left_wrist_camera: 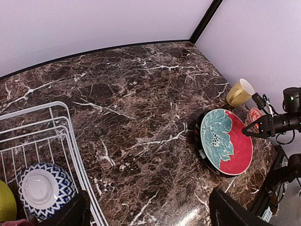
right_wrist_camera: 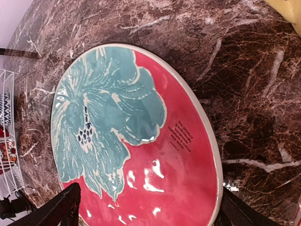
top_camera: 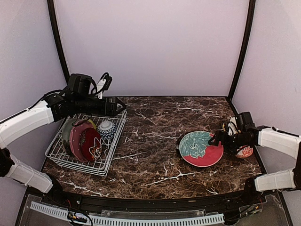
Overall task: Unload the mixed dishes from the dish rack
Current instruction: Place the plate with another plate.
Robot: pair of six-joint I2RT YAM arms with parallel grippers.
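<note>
A red, teal-flowered plate (top_camera: 201, 149) is laid on the tabletop (top_camera: 150, 160); right hand (top_camera: 217, 140) and left hand (top_camera: 118, 107) are spread open; racked dishes (top_camera: 87, 140) are half hidden.

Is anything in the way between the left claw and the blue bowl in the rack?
Nothing visible. The open left gripper hovers over the dish rack's far corner, and the blue-white bowl lies uncovered just below.

We see a robotics lab booth: blank lilac walls (top_camera: 150, 47), black frame poles (top_camera: 241, 52), two robot arms (top_camera: 26, 122) bolted to a marble-look table (top_camera: 155, 155).
</note>
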